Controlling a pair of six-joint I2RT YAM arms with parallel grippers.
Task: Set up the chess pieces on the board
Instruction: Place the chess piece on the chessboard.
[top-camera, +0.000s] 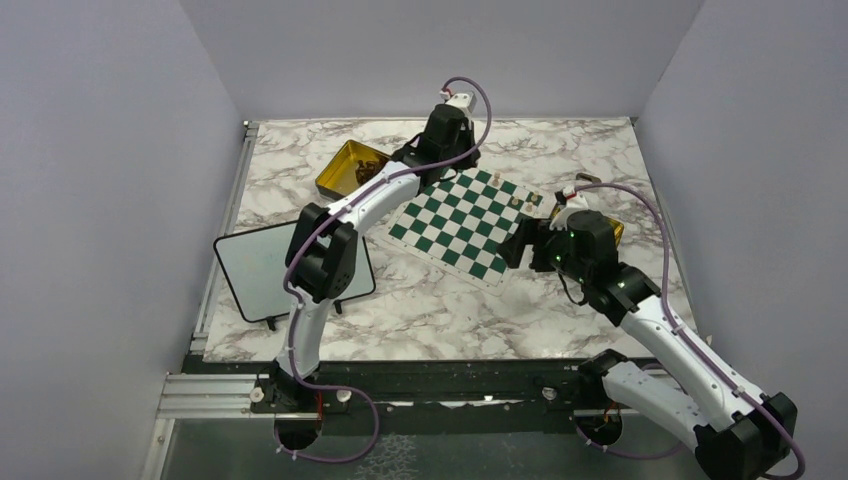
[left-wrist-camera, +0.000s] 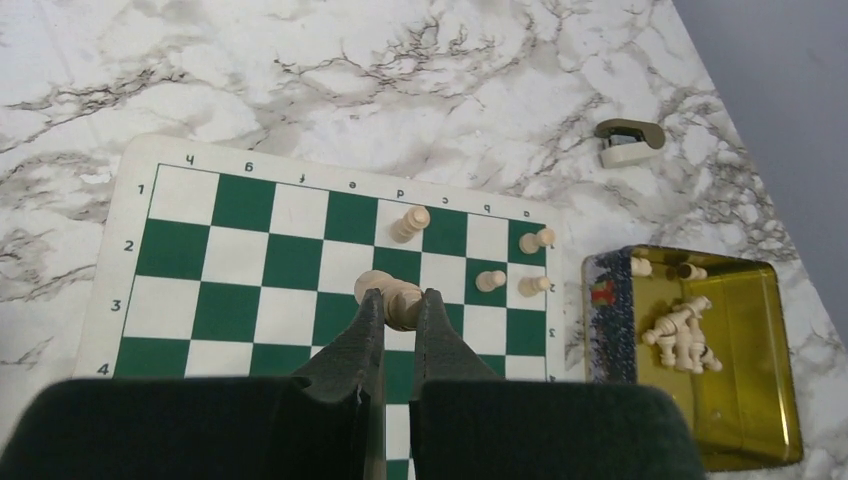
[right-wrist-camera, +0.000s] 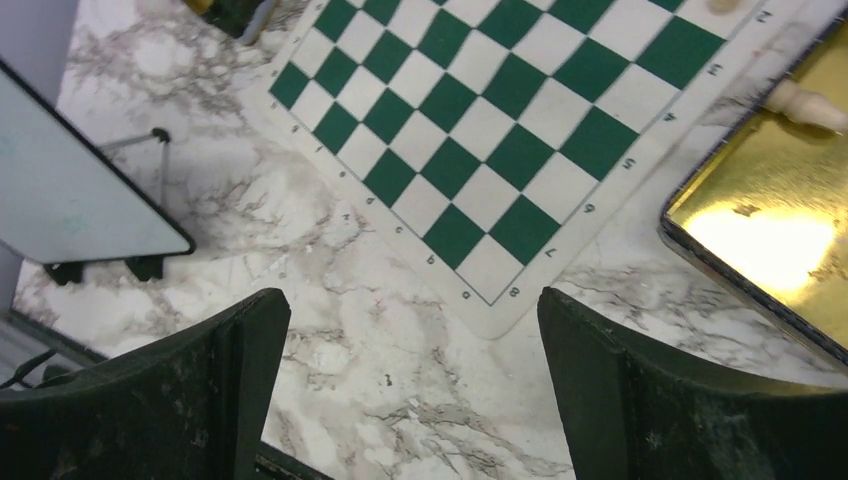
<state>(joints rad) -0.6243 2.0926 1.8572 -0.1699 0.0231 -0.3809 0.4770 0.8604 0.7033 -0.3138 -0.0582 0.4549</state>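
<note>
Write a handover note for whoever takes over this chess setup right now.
Left pincer: shut on a pale piece, high over the board.
Right pincer: open and empty, above the table by a board corner.
Done: four pale pieces stand on the board, on the gold tin side.
Left: place the held piece, then the pale heap in that tin, and what look like dark pieces in the other tin.

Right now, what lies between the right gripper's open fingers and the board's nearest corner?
Only bare marble table separates the right gripper from the board; the right wrist view shows it.
</note>
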